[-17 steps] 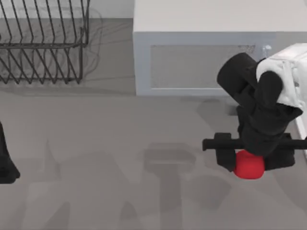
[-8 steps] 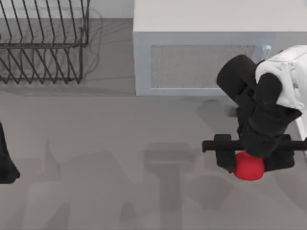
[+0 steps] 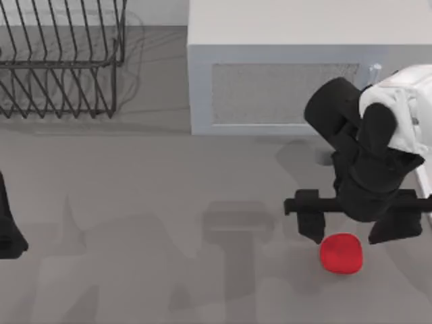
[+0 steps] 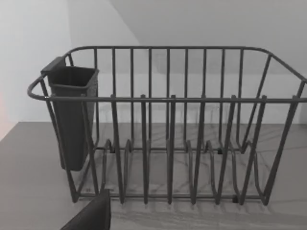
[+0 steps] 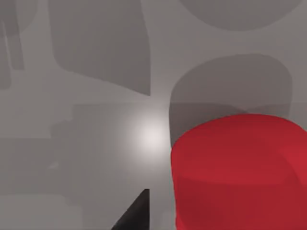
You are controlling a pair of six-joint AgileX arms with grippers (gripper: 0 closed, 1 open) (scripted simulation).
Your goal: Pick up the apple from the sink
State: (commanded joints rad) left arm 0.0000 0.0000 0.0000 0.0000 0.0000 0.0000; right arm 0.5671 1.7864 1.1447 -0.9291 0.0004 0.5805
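Open counter (image 3: 169, 202) between dish rack (image 3: 61, 61) and microwave (image 3: 283, 74).

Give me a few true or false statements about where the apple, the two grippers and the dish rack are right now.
1. The apple lies on the grey surface at the top view's right. True.
2. The right gripper is shut on the apple. False: its fingers stand open, just above the apple.
3. The dish rack holds plates. False: its slots are bare; a dark cup hangs at one end.
4. The left gripper is parked at the left edge. True.
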